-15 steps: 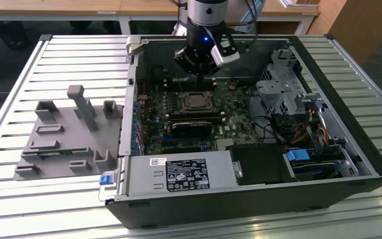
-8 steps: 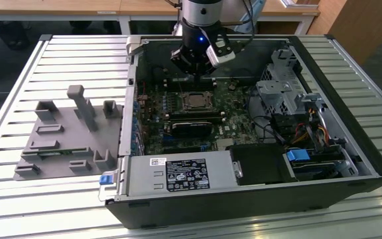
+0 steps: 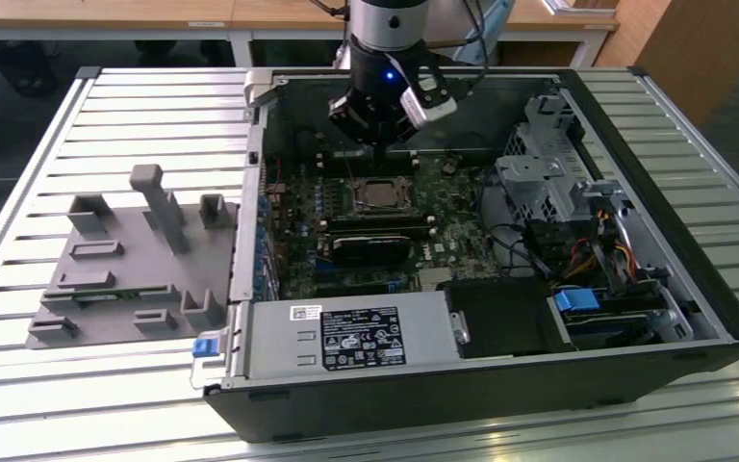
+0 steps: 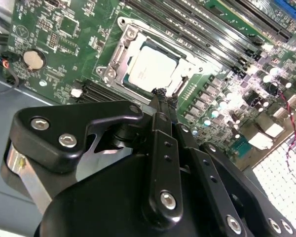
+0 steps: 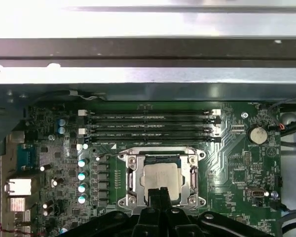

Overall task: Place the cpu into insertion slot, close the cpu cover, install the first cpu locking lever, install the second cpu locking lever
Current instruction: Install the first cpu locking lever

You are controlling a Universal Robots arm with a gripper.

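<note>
cpu (image 5: 161,178) in insertion slot (image 5: 160,159), cpu cover (image 5: 132,178) down

I have the exterior view looking steeply down from well back of the cpu (image 3: 379,196), taking in the whole open computer case (image 3: 472,395), while both wrist views sit near that cpu (image 4: 153,69) (image 5: 161,180), the first square-on, the second oblique, sharing it and the surrounding motherboard (image 5: 241,163).

The chip (image 4: 152,67) sits on the green board (image 4: 59,29), with the metal cover frame (image 4: 119,55) lying around its edges. The black gripper (image 4: 161,95) has its fingers pressed together, tips just beside the frame. A round coin battery (image 4: 33,59) lies well apart, and long black memory slots (image 4: 212,24) run beyond the chip.
</note>
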